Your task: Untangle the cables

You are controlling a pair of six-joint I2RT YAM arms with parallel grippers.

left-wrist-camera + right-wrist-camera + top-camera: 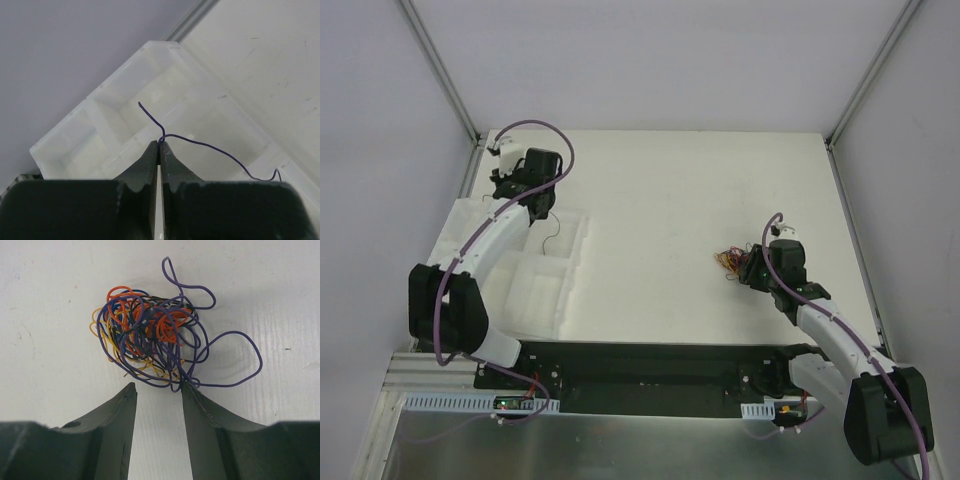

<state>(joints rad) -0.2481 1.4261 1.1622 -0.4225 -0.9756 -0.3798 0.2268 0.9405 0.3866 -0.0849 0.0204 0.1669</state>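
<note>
Grey walls enclose a white table, with a white compartmented tray at its left side.

Left gripper, above the tray, is clenched on a single purple wire, pinched at the very fingertips. From the pinch, the short end of the wire rises up and to the left in the left wrist view, toward the tray's far compartments. The long end sweeps right and downward in a shallow arc and finishes in a small curl at the lower right edge. The wire's long axis thus runs roughly left to right across that view, over the tray.

Right gripper stands with its jaws parted and nothing between them, low over the table at its right side. Just beyond its fingertips lies the knot of cables, a dense clump of orange, yellow, black and purple strands resting on the bare table. Loose purple loops reach out to the right and upward in the right wrist view, so the mass is widest from left to right. One purple loop lies against or just beside the right-hand fingertip; contact cannot be told.
</note>
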